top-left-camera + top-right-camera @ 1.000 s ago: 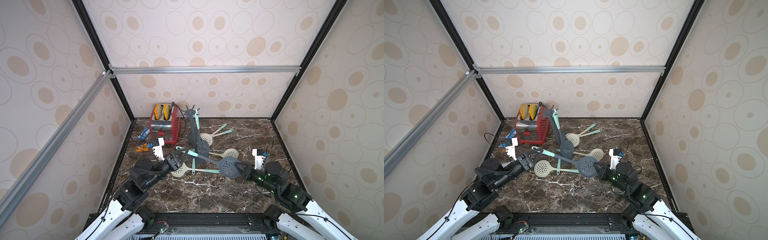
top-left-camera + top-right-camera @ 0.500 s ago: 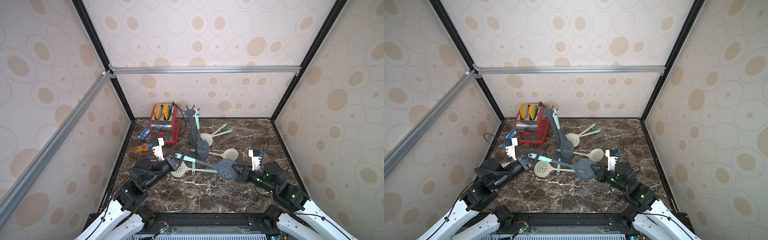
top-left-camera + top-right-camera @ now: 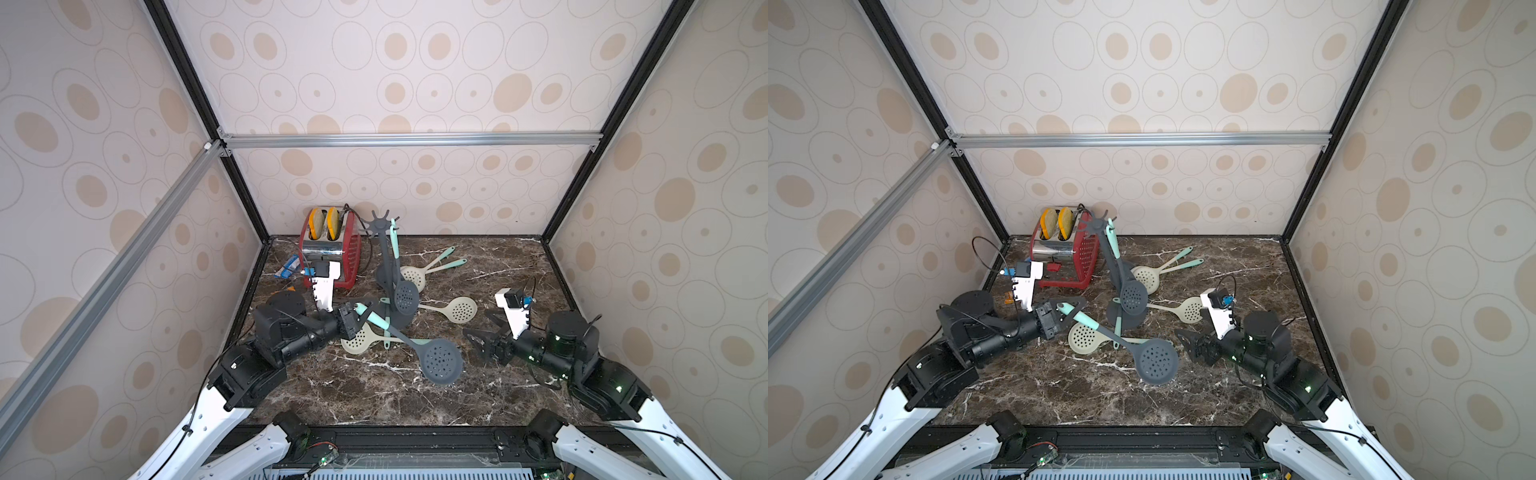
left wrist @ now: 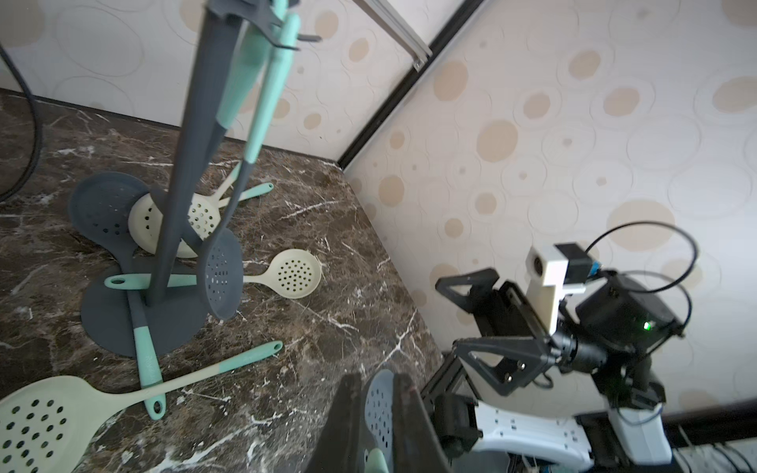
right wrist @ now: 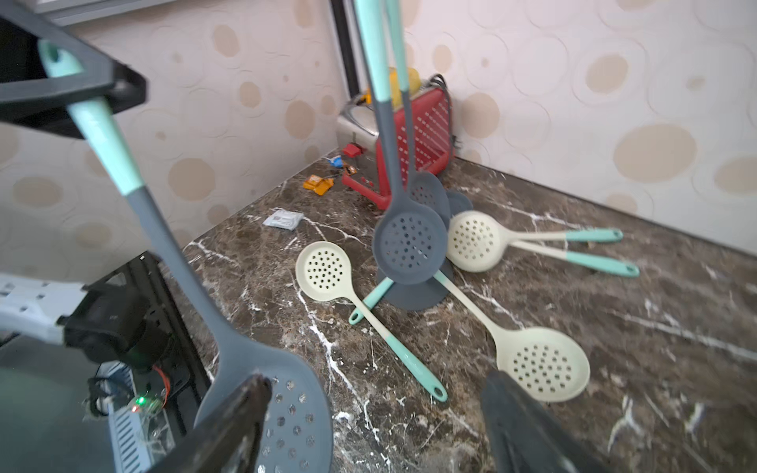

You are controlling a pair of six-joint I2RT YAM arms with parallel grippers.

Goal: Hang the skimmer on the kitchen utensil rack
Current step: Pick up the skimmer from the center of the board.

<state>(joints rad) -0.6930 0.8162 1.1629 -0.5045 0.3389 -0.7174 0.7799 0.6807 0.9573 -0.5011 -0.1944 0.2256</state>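
Between the table's middle and its left edge, your left hand (image 3: 357,310) pinches the teal handle end of the grey skimmer (image 3: 437,359). You can partly see that grip in the left wrist view, where a bit of the teal handle shows between the fingers, with a sliver of the perforated head beyond it. In the right wrist view the head is blurred and cropped. The skimmer's long axis runs diagonally, handle toward the left edge and head toward the front right corner, clear of the marble. Your right hand (image 3: 478,325) stands spread just beside the head; you cannot tell whether a finger grazes it. The kitchen utensil rack (image 3: 385,259) stands upright behind, and a second grey skimmer (image 4: 146,364) lies across its base.
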